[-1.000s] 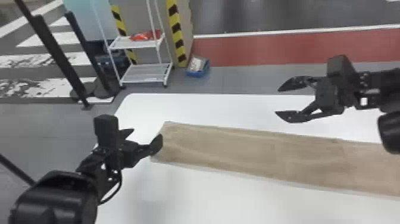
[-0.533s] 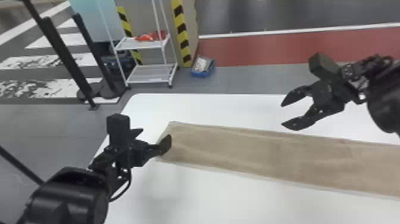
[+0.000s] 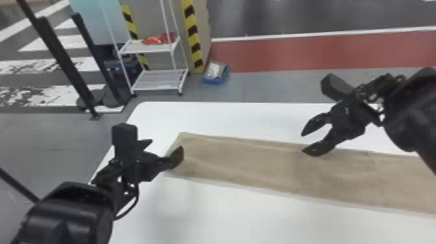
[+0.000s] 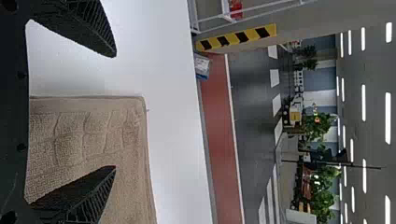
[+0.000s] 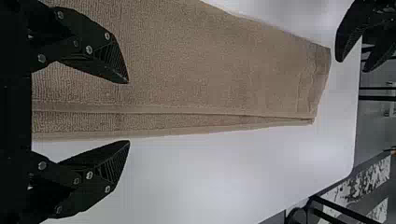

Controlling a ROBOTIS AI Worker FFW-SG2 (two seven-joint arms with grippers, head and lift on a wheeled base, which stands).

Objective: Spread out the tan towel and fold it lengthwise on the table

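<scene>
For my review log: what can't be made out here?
- Right end of the tan towel: head view, cut off by right edge.
- Most of its lower layer: right wrist view, hidden under the upper one.
- Contents of the blue box: head view, too small.
- Red item: head view, too small.

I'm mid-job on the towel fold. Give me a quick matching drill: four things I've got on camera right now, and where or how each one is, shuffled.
Things
1. Tan towel
2. Left hand
3. White rack
4. Right hand

Places and states
A. Standing beyond the table
B. Open, at the towel's left end
C. Laid out in a long strip, folded lengthwise
D. Open, by the towel's far long edge, well away from its left end

Pairs: 1-C, 2-B, 3-A, 4-D
</scene>
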